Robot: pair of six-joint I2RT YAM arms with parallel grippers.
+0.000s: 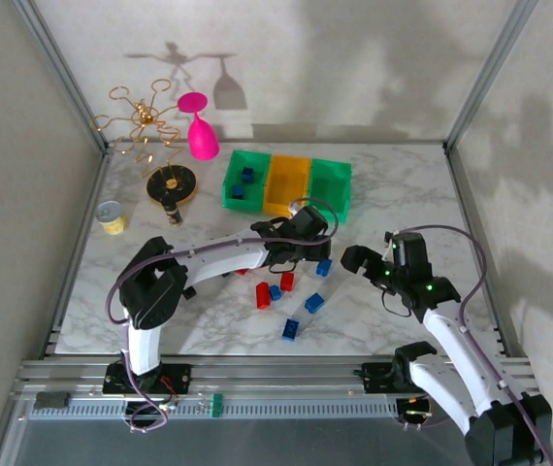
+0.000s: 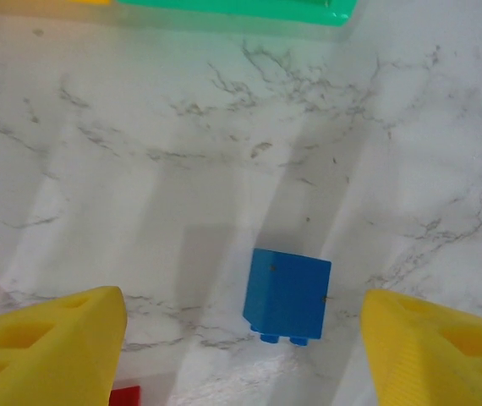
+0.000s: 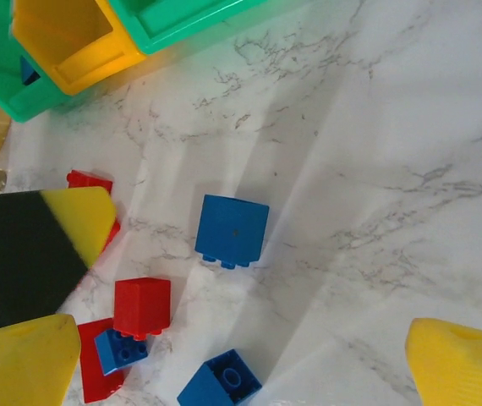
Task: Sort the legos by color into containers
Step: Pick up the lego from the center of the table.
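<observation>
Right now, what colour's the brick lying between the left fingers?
The brick is blue; best in left wrist view.

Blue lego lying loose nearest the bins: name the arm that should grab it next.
Left, most likely. The left gripper hangs right over the blue lego, jaws open to either side of it. The right gripper is open too, but the lego lies ahead of it, not between its jaws.

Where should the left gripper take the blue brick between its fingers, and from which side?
Take the blue brick on its two smooth side faces, coming straight down. It lies tipped over, studs pointing sideways toward the wrist, so those flat parallel faces face the open fingers of the left gripper. It sits right of centre in the wrist view; perhaps recentre first.
</observation>
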